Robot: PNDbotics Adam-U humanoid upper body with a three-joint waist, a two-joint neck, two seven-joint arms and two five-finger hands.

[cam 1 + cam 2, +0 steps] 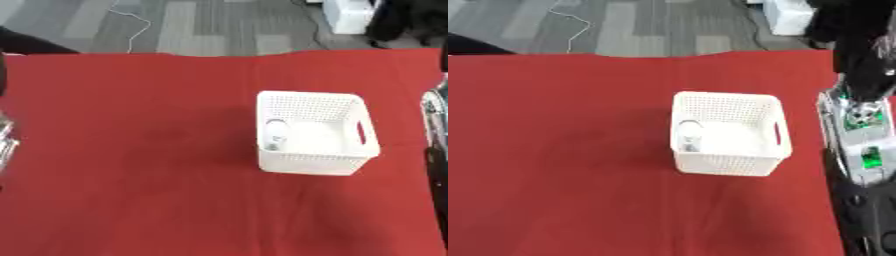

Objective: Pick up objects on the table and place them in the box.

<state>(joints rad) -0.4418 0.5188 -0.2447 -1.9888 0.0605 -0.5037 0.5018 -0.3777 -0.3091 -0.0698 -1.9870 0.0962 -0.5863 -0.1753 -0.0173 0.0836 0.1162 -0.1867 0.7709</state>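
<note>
A white perforated box stands on the red tablecloth, right of centre. Inside it, against its left wall, lies a small white rounded object with a grey mark. No loose object shows on the cloth. My right arm, silver with green lights, runs down the right edge beside the box and apart from it. Its dark upper end is the hand, in view near the top right; its lower end is the forearm, cut off by the view's edge. Of my left arm only a silver sliver appears at the left edge.
Beyond the table's far edge lies grey floor with a thin cable and a white unit at the top right. A dark shape sits at the far left corner. Bare red cloth spreads left of the box.
</note>
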